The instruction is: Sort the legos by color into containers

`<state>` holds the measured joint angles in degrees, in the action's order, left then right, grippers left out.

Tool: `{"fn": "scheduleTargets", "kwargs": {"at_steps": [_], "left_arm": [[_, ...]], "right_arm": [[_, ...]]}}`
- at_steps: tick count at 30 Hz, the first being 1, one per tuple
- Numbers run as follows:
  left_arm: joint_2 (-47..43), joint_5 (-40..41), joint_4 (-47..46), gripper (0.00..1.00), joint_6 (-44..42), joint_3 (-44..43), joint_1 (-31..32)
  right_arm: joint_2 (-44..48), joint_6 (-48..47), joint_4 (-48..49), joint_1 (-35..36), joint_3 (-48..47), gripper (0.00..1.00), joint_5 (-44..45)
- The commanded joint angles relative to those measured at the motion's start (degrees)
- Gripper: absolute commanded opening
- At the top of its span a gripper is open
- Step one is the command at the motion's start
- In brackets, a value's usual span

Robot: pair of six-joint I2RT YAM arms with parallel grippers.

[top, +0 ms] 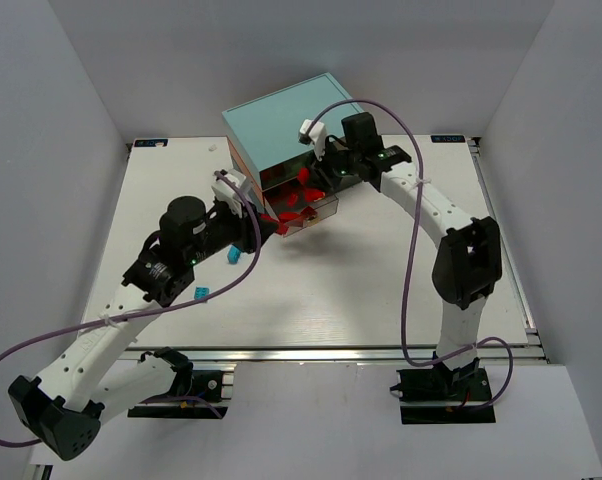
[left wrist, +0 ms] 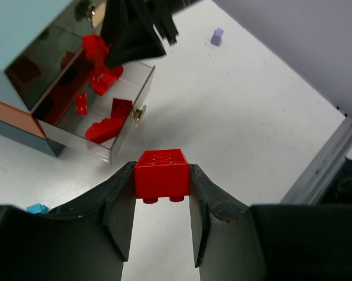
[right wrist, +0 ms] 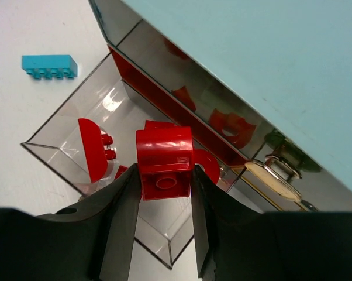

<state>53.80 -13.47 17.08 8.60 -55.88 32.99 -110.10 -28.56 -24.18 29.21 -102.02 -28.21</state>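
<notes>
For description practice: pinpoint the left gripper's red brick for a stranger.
Find the light-teal chest, then its open clear drawer. Before its knob, the left gripper holds a red brick over table; the right gripper's brick is over the drawer.

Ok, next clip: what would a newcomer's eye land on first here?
The right pincer holds a red brick over the open drawer, which already holds red pieces, at the front of the teal-topped chest. The left pincer grips a second red brick above the table, just short of that drawer.

Both arms reach inward, left claw [left wrist: 162,175] and right claw [right wrist: 164,172] clamped.
</notes>
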Motion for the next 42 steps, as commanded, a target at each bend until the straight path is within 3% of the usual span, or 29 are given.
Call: {"fn": "scheduleTargets", "kwargs": {"at_steps": [1, 4, 5, 12, 15, 16, 19, 23, 25, 26, 28, 31, 33, 35, 42], "left_arm": [[0.16, 3.71, -4.86, 0.00, 2.12, -0.64, -0.21], [2.27, 5.47, -7.32, 0.00, 2.21, -1.34, -0.21], [2.97, 6.43, -7.93, 0.00, 2.30, -1.60, -0.21], [10.09, 11.27, -14.44, 0.00, 1.95, -3.71, -0.21], [13.95, 12.51, -16.55, 0.00, 1.68, -4.33, -0.21], [16.14, 14.42, -19.08, 0.00, 1.60, -4.50, -0.21], [19.75, 15.32, -21.73, 0.00, 1.33, -5.73, -0.21], [27.05, 15.50, -22.97, 0.04, 1.24, -8.72, -0.21], [29.17, 15.49, -23.06, 0.12, 1.16, -10.21, -0.21], [30.56, 15.84, -23.23, 0.31, 1.33, -10.48, -0.21], [31.36, 16.54, -23.67, 0.49, 1.68, -10.92, -0.21], [32.51, 16.55, -22.98, 0.59, 1.77, -12.67, -0.21], [32.60, 15.94, -22.45, 0.67, 1.77, -13.90, -0.21], [32.42, 15.06, -21.92, 0.76, 1.94, -15.13, -0.21], [26.28, 14.70, -19.11, 0.76, 5.62, -15.32, -0.21]], "right_arm": [[-1.78, 1.66, 3.00, 0.76, -2.48, 0.36, 2.10], [-3.18, 1.84, 2.92, 0.76, -2.92, 0.62, 2.45], [-3.19, 2.01, 2.92, 0.85, -3.10, 0.66, 2.37], [1.11, 5.00, 1.69, -0.47, -3.10, 0.65, 0.96], [6.55, 10.42, 3.26, -2.39, 0.58, 0.53, 1.48], [9.44, 12.63, 4.40, -2.84, 3.03, 0.32, 4.79], [15.07, 17.56, 4.94, -5.55, 7.69, 0.00, 6.24], [22.55, 19.06, 6.78, -7.85, 15.69, 0.00, 4.57], [25.90, 19.15, 7.22, -8.91, 18.16, 0.24, 4.13], [26.51, 19.06, 7.13, -8.91, 20.26, 0.36, 3.52], [28.54, 18.63, 6.79, -9.79, 22.12, 0.66, -0.15], [30.21, 14.77, 4.68, -10.75, 24.93, 0.72, -8.60], [30.91, 10.12, 3.10, -10.84, 27.04, 0.67, -12.82], [31.35, 7.65, 2.56, -10.75, 28.45, 0.55, -16.96], [24.35, -2.11, -2.96, -9.09, 28.20, 0.06, -14.25]]}}
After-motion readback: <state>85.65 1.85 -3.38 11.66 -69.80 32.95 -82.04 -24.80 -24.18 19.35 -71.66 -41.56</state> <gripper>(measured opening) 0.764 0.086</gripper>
